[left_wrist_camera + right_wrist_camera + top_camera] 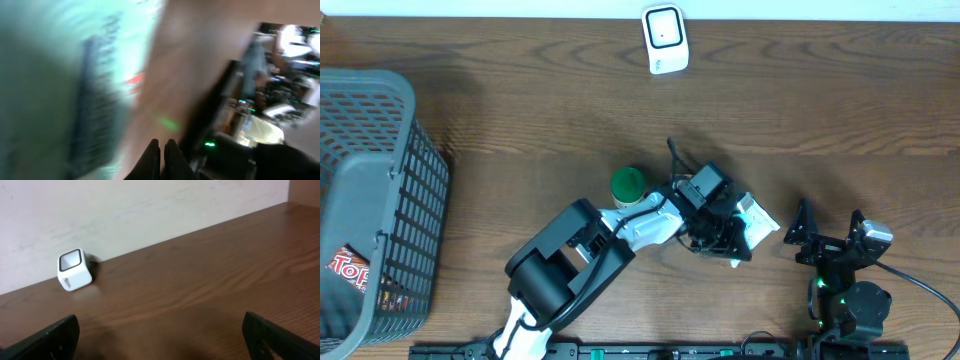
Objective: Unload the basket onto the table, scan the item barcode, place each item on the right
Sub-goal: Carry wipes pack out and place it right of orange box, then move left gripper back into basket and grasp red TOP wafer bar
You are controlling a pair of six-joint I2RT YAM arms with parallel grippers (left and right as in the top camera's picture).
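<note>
The left gripper (161, 152) is clenched, its fingers pressed together, by a white-and-teal packet (757, 217) lying right of the green-capped bottle (628, 183); blur hides any contact. The right gripper (830, 238) gapes wide, empty, facing the barcode scanner (665, 38).

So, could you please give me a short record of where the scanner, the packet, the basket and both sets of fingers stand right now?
scanner: white, at the far edge of the table
left fingers: shut; view blurred, hold on anything unclear
packet: white and green, at the left fingers
right fingers: open, empty, facing the scanner
basket: grey, at the left, holding a red pack
green-lidded container: on the table, between basket and packet
</note>
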